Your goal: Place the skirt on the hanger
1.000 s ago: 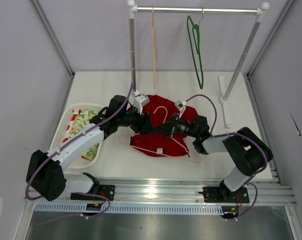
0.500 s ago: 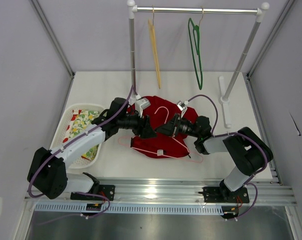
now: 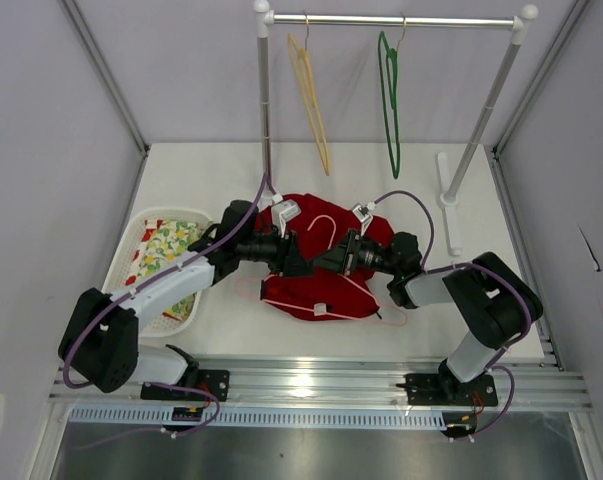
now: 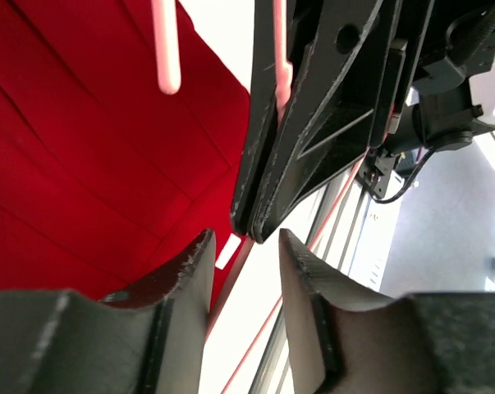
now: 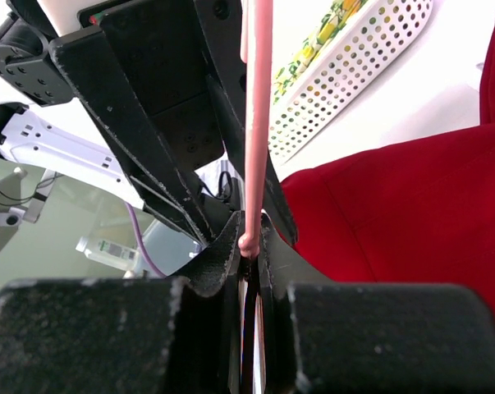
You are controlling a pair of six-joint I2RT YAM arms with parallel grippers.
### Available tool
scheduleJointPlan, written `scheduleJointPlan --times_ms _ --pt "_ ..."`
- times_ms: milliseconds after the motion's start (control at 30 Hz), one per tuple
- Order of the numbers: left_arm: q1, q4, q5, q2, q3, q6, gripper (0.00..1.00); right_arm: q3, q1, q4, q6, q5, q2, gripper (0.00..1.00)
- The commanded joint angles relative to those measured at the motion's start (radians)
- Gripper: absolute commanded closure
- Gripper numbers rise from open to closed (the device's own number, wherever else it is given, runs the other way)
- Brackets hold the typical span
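The red skirt (image 3: 311, 292) is lying bunched on the counter (image 3: 206, 180) between the two arms, with the pink hanger (image 3: 325, 217) resting across it. The right gripper (image 5: 249, 246) is pinching the hanger's wire, jaws clamped on it. The left gripper (image 4: 245, 246) is facing it nearly tip to tip just over the skirt, jaws standing apart and gripping nothing.

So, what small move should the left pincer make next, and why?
Probably close the left pincer on the hanger's wire between its tips: its jaws stand apart, seemingly holding nothing, while the right pincer is shut on the hanger over the skirt.
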State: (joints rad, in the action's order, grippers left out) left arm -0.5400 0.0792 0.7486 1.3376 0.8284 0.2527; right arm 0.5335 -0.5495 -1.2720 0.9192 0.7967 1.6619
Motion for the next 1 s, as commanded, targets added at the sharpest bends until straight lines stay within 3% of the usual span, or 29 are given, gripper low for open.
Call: scheduleJointPlan --times_ms 0,100,333,500,700,833,967 --pt "-0.005 -0.114 0.067 0.009 -0.020 0.034 0.62 0.033 0.006 -0.144 0.032 0.019 0.010 1.00" --pt "-0.009 -0.137 0.070 0.011 -0.034 0.046 0.69 0.031 0.008 -0.144 0.033 0.019 0.010 1.00" --pt "-0.009 -0.141 0.074 0.011 -0.038 0.045 0.99 0.022 0.013 -0.106 0.004 -0.001 -0.004 1.00" --pt "-0.011 -0.139 0.067 0.006 -0.040 0.037 1.00 0.022 0.008 0.035 -0.087 -0.034 -0.053 1.00" --pt "-0.009 -0.141 0.075 0.006 -0.038 0.030 1.00 0.025 -0.006 0.267 -0.232 -0.146 -0.157 0.54" --pt "-0.014 -0.141 0.083 0.006 -0.040 0.026 1.00 0.036 -0.009 0.362 -0.281 -0.208 -0.195 0.41" --pt "-0.015 -0.139 0.084 0.006 -0.040 0.019 1.00 0.046 -0.009 0.407 -0.296 -0.240 -0.208 0.37"
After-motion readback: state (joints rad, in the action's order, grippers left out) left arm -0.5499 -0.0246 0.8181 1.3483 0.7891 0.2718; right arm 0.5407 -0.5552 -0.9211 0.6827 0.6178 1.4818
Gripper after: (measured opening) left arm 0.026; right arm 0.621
